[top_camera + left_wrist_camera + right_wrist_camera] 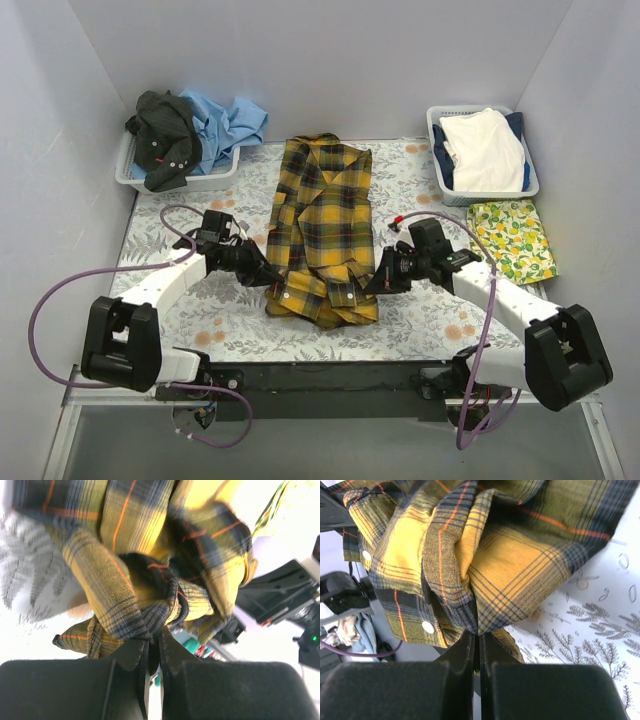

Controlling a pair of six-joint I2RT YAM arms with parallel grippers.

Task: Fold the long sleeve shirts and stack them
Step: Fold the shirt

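The plaid shirt [322,225] lay in the middle of the top picture. It was yellow and black with thin red lines. Its collar pointed to the top of the frame. Its long body ran down toward the two arms. The bottom end was bunched up in thick folds, and small white buttons showed there.

The left gripper [273,282] was at the lower left corner of the shirt. Its two fingers were pressed tight together with a fold of the plaid cloth pinched between them. In the left wrist picture the cloth hung in a twisted lump right above the black fingers.

The right gripper [368,287] was at the lower right corner of the shirt. Its fingers were tight together too, with a fold of the same shirt squeezed between them. In the right wrist picture a white button sat on the cloth just left of the fingers.

Under the shirt was the table cover [200,310], grey with ferns and orange flowers.

In the upper left of the top picture stood a grey basket [127,176]. A dark shirt [165,135] and a light blue shirt [228,120] were heaped in it, and the blue one spilled over the rim.

In the upper right stood another basket [437,150]. It held a white cloth [485,150] on top of something dark blue. Just below that basket lay a cloth with lemons on it [513,240].

Purple cables [45,300] looped out from both arms.
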